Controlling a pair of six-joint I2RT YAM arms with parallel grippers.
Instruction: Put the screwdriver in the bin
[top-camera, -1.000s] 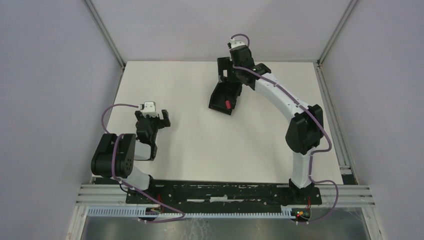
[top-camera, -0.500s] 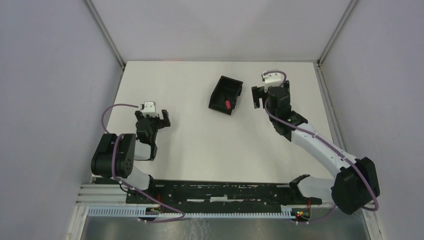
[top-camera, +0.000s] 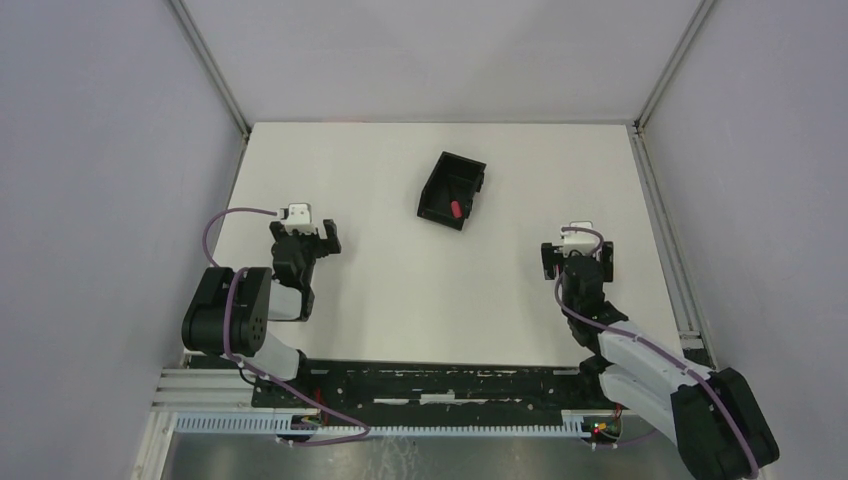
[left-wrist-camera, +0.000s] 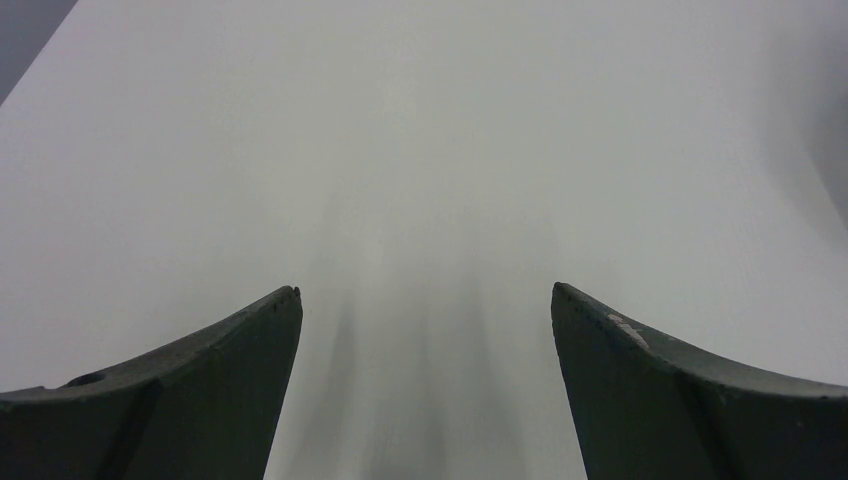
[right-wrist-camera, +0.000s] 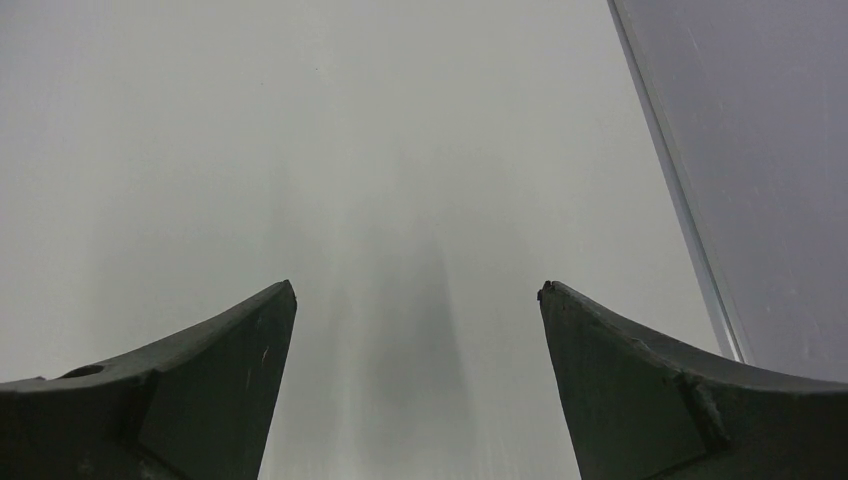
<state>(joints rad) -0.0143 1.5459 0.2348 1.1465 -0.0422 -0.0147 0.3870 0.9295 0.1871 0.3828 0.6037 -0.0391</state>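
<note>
The black bin (top-camera: 437, 186) stands at the far middle of the white table, turned at a slant. Inside it lies the screwdriver (top-camera: 455, 209), its red handle showing near the bin's near wall. My right gripper (top-camera: 577, 248) is drawn back to the near right, well apart from the bin, open and holding nothing. In the right wrist view the right gripper (right-wrist-camera: 416, 288) shows only bare table between its fingers. My left gripper (top-camera: 312, 237) rests at the near left, open and empty. In the left wrist view the left gripper (left-wrist-camera: 426, 290) frames only tabletop.
Grey walls with metal corner posts (top-camera: 208, 62) close off the table's back and sides. A metal rail (right-wrist-camera: 672, 180) runs along the table's right edge, close to the right gripper. The arms' mounting bar (top-camera: 440, 385) lies along the near edge.
The right arm has pulled back from over the bin to the near right of the table, its gripper staying open. The screwdriver stays in the bin. The left arm has not moved.
</note>
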